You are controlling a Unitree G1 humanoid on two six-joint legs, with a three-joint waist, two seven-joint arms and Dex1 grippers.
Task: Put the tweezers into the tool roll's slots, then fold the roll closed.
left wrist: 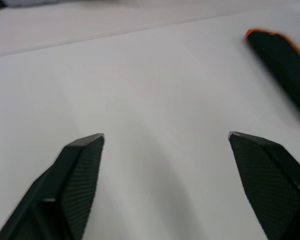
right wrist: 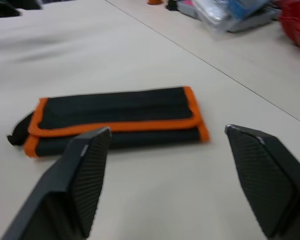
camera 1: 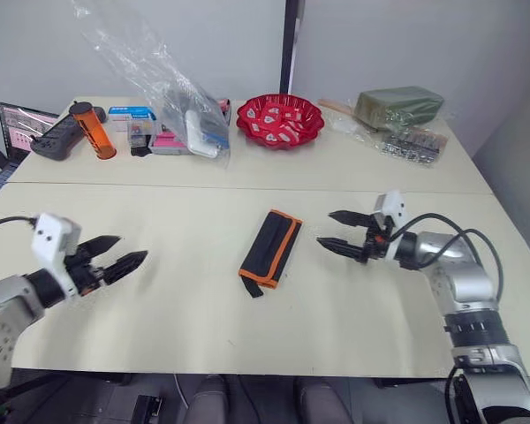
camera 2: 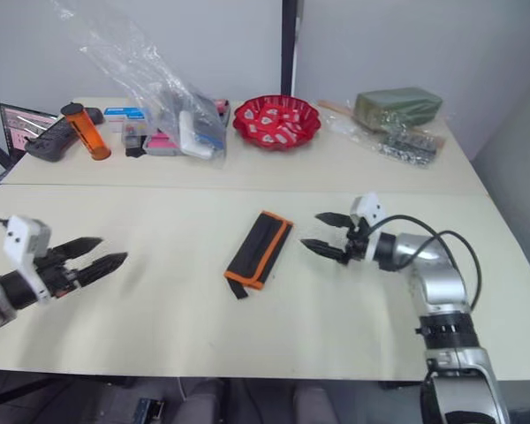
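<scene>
A: Two grippers over the table (camera 1: 185,336), both with nothing in them. Start at the left of the frame.

B: Lower left, the left gripper (camera 1: 124,252) hovers with its jaws released, a clear gap between the black tips, and nothing but bare tabletop between them. It sits well apart from the roll.

A: And the middle?

B: The tool roll (camera 1: 270,250) lies at the centre of the frame, folded shut, orange edging around it and the small black strap trailing from its lower end. It rests at a slant, top end leaning toward the right. I see no tweezers lying loose anywhere, and whether they are tucked inside I cannot tell, since the slots are hidden by the fold.

A: Then the right side.

B: Centre right, the right gripper (camera 1: 340,231) points at the roll from just beside it, jaws spread wide and empty. Its wrist camera shows the roll (right wrist: 115,120) lying across the gap ahead of the fingertips (right wrist: 92,165), not touching them.

A: So which step is this?

B: My judgement: the closing step looks done, the roll being folded and let go of. If the tweezers are inside, little remains beyond drawing both arms clear. If the fold needs pressing or the strap needs tucking, the right gripper is the near one and should come in low and flat.

A: Upper part of the frame?

B: Clutter only: an orange bottle (camera 1: 94,130), a plastic bag (camera 1: 172,93), a red bowl (camera 1: 280,119).
</scene>
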